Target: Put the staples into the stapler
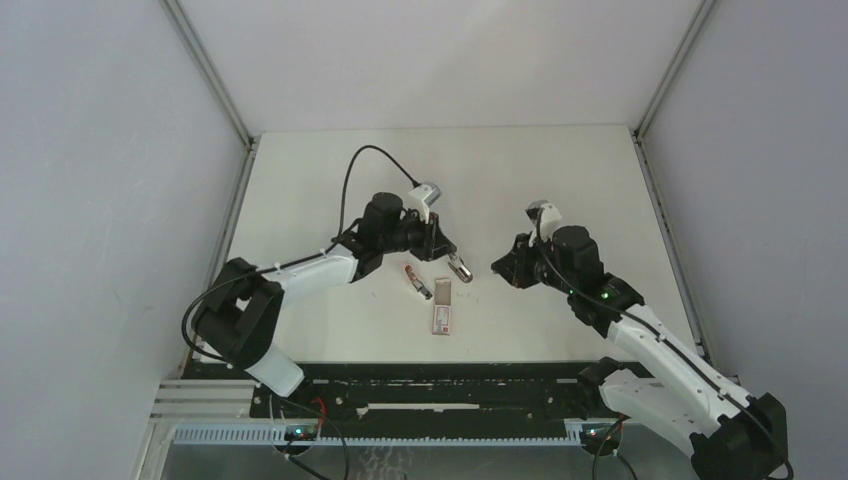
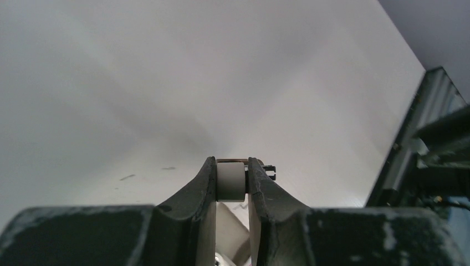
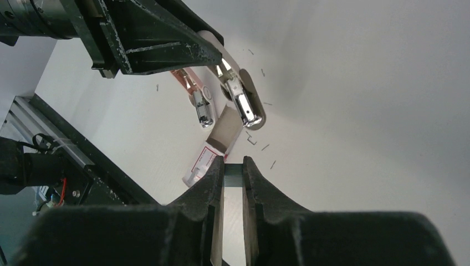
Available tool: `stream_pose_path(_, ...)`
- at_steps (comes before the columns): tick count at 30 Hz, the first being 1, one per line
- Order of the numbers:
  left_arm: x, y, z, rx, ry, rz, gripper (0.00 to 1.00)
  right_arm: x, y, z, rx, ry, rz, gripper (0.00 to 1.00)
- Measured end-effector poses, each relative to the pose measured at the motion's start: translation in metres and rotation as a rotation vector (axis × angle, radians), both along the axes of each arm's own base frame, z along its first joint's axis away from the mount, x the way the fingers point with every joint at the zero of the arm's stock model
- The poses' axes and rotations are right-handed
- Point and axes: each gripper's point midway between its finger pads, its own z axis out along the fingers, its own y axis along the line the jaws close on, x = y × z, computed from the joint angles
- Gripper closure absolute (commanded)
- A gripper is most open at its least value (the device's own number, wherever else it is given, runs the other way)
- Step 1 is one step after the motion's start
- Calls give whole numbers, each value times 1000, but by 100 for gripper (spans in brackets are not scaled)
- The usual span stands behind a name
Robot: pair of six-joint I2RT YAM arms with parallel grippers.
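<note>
My left gripper is shut on the stapler, a small silver-tipped piece whose pale end sits between the fingers. It hangs well above the table and also shows in the right wrist view. My right gripper is shut on a short grey strip of staples, a little to the right of the stapler. The staples box, white with red print, lies on the table with its tray slid out.
A pinkish and silver piece lies on the table left of the stapler. A few loose staples are scattered near the box. The black rail runs along the near edge.
</note>
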Motion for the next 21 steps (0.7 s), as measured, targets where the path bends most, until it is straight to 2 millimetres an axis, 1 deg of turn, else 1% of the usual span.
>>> stream_pose_path(1, -7, -4, 1, 0, 3, -29, 100, -3, -1, -4, -5, 7, 4, 90)
stream_pose_path(2, -15, -7, 1, 3, 5, -60, 100, -6, -2, -2, 0, -5, 7, 90)
stream_pose_path(3, -23, -10, 0, 5, 9, -91, 100, -9, -4, -4, -1, -9, 13, 90)
stream_pose_path(7, -51, -20, -5, 12, 37, -206, 100, -28, -5, -25, -35, 7, 53, 90)
stream_pose_path(9, -62, -24, -8, 11, 45, -259, 100, -38, 0, -38, -63, 19, 85, 90)
stream_pose_path(12, -72, -28, -16, 17, 60, -316, 100, -50, 9, -54, -110, 34, 132, 90)
stream_pose_path(14, -78, -29, -26, 35, 79, -342, 100, -54, 16, -63, -149, 38, 150, 90)
stream_pose_path(18, -85, -28, -45, 73, 119, -360, 100, -54, 25, -78, -214, 34, 137, 90)
stream_pose_path(21, -86, -26, -54, 96, 135, -357, 100, -54, 30, -85, -248, 21, 111, 90)
